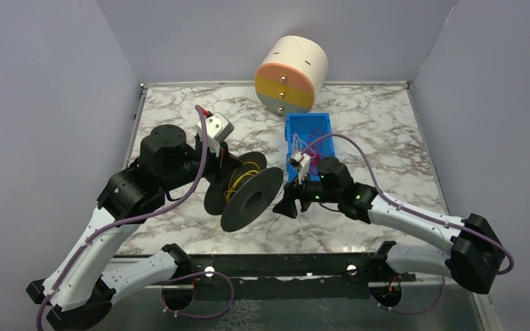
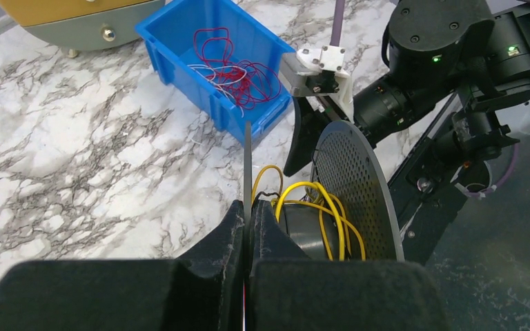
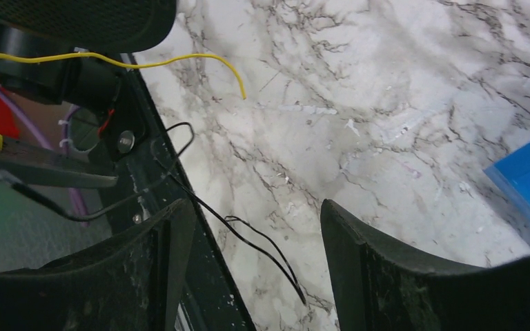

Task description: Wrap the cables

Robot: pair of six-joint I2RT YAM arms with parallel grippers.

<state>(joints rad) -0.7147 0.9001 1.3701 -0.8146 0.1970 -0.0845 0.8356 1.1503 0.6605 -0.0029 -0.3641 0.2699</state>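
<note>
Arms: two, the left arm [image 1: 131, 200] and the right arm [image 1: 404, 212].
Grippers: two, the left gripper [image 2: 247, 217] and the right gripper [image 3: 255, 207], each with two fingers.
Spool [image 1: 252, 198]: one, with two round discs.
Blue bin [image 1: 317, 125]: one.
Drum [image 1: 291, 72]: one, with three coloured bands on its face.
Metal studs [image 1: 282, 94]: three, in a row on the drum face.
Yellow wires [image 2: 317, 207]: several loops on the spool, too tangled to count.
Red wires [image 2: 248, 74]: a tangle in the bin, not countable.
White wires [image 2: 210, 69]: a few among the red, number unclear.
Dark wires [image 3: 248, 241]: two strands side by side; whether one doubled wire or two, I cannot tell.
Lilac cables [image 1: 200, 169]: two, one along each arm.
Table [image 1: 393, 141]: one.
</note>
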